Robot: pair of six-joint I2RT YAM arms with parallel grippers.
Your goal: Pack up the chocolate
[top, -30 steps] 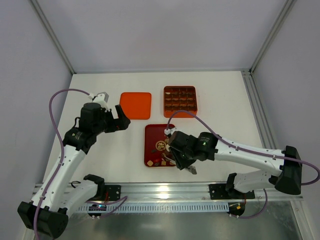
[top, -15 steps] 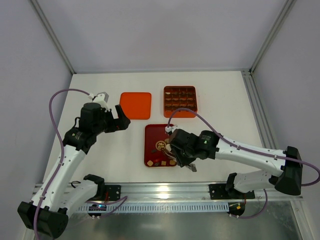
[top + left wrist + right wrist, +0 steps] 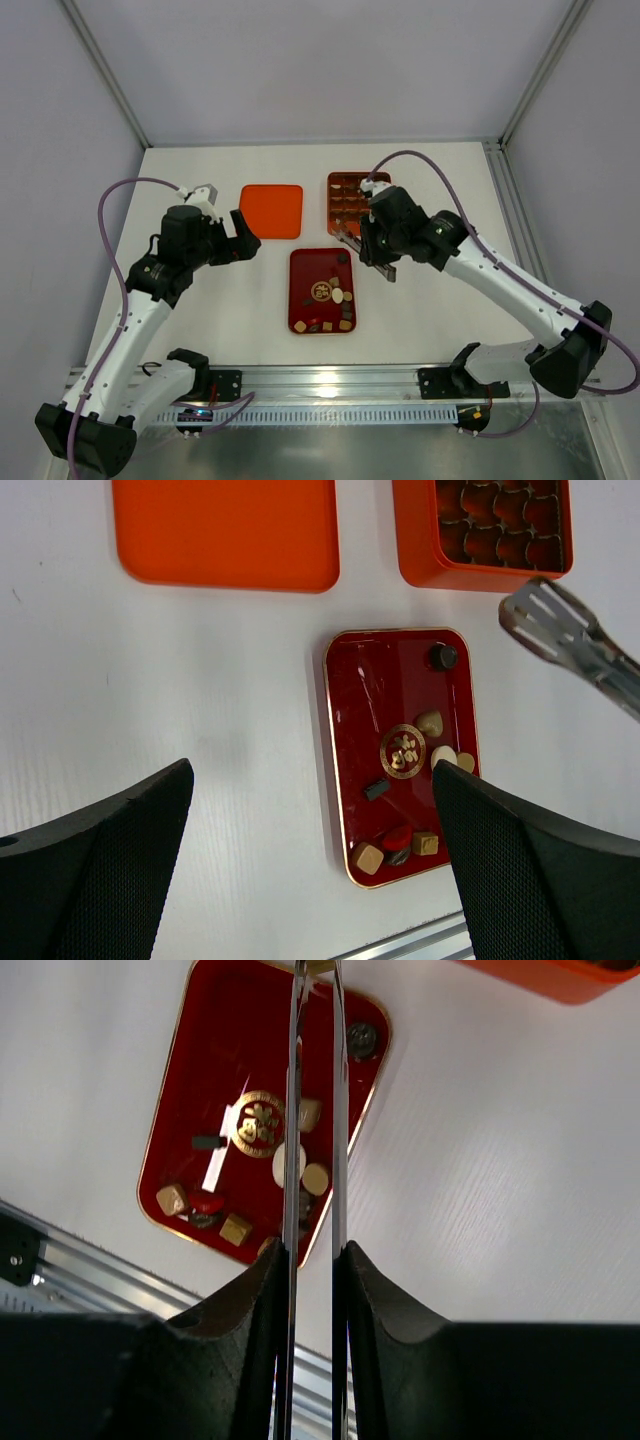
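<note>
Evidently the right gripper (image 3: 308, 1290), pinched narrow on the tongs (image 3: 338, 1110), was ferrying what looked like a tan piece toward the orange box (image 3: 450, 578) at upper centre, having risen from the dark red tray's (image 3: 200, 1080) lower edge. The remaining chocolate (image 3: 288, 1163) lay on that tray. The left gripper (image 3: 310, 850) gaped empty.

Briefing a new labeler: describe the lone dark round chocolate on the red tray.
Find the dark red tray, just nearer than the orange grid box. In its corner closest to that box sits a dark round chocolate, alone; the other pieces lie mid-tray and at the near end.
</note>
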